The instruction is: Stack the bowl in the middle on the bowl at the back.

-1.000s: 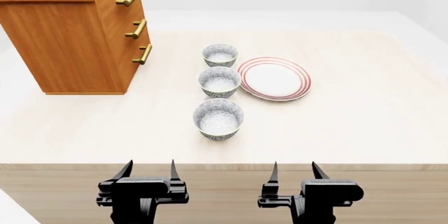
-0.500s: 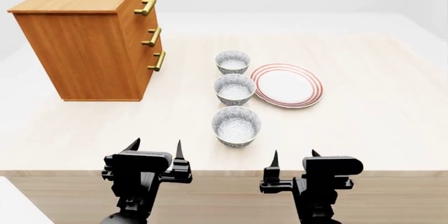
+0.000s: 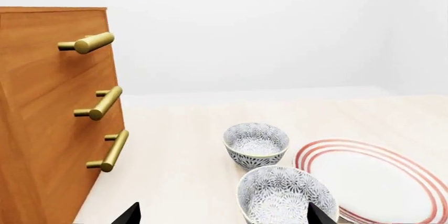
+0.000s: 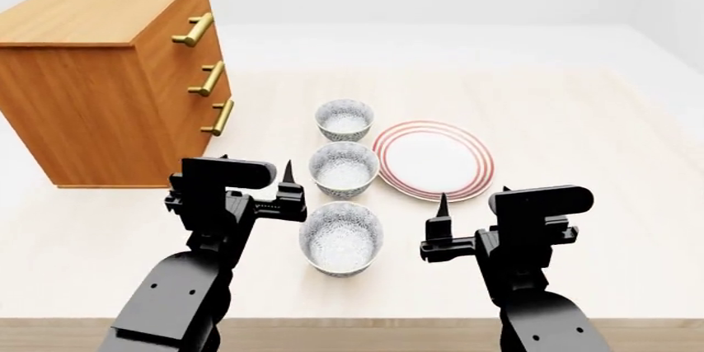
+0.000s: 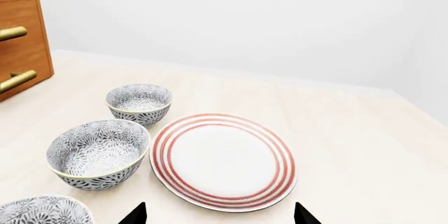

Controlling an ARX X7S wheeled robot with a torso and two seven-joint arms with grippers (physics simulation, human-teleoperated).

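Three speckled grey-blue bowls stand in a row running away from me. The bowl in the middle (image 4: pixel 343 168) (image 3: pixel 287 195) (image 5: pixel 98 152) sits between the bowl at the back (image 4: pixel 344 119) (image 3: pixel 256 142) (image 5: pixel 139 103) and a front bowl (image 4: pixel 341 237) (image 5: pixel 42 211). My left gripper (image 4: pixel 255 172) (image 3: pixel 222 216) hovers open and empty, left of the front and middle bowls. To the right of the front bowl my right gripper (image 4: pixel 473 199) (image 5: pixel 219 216) is also open and empty, just short of the plate's near edge.
A white plate with red rings (image 4: pixel 433 161) (image 5: pixel 222 161) (image 3: pixel 378 182) lies right of the bowls, almost touching the middle one. A wooden drawer cabinet with brass handles (image 4: pixel 110 80) (image 3: pixel 42 129) stands at the left. The pale wooden table (image 4: pixel 594 121) extends to the right.
Both arms have come up and forward over the table, from its front edge to either side of the front bowl. The head view has shifted. The bowls have not moved.
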